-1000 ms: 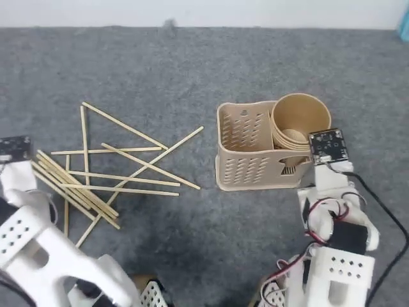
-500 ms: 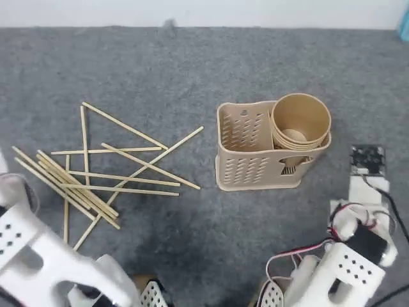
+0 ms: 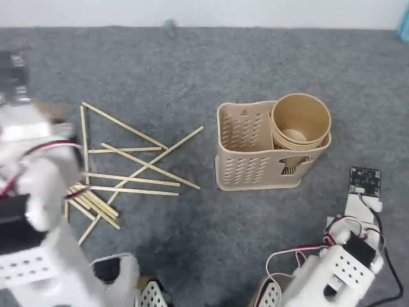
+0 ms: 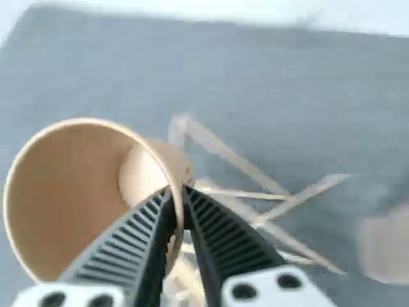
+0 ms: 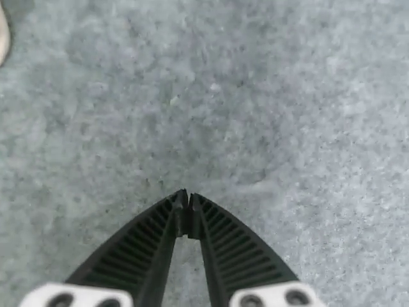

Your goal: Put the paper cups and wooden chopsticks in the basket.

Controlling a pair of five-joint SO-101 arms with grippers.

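A tan slotted basket (image 3: pixel 246 153) stands right of centre, with a stack of paper cups (image 3: pixel 300 121) in its right compartment. Several wooden chopsticks (image 3: pixel 128 169) lie scattered on the carpet to its left. My left gripper (image 4: pixel 177 192) is shut on the rim of a paper cup (image 4: pixel 70 192), held above the chopsticks (image 4: pixel 243 173). In the high view the left arm (image 3: pixel 32 166) rises over the left end of the chopstick pile. My right gripper (image 5: pixel 186 195) is shut on nothing, low over bare carpet. The right arm (image 3: pixel 358 211) sits at the lower right, clear of the basket.
Grey carpet (image 3: pixel 192 70) covers the table, with open room behind and in front of the basket. The basket's left compartment (image 3: pixel 243 125) holds nothing that I can see. A pale wall edge runs along the far side.
The right arm has drawn back from the basket's right side toward the lower right. The left arm has swung up from the lower left to over the chopsticks' left end.
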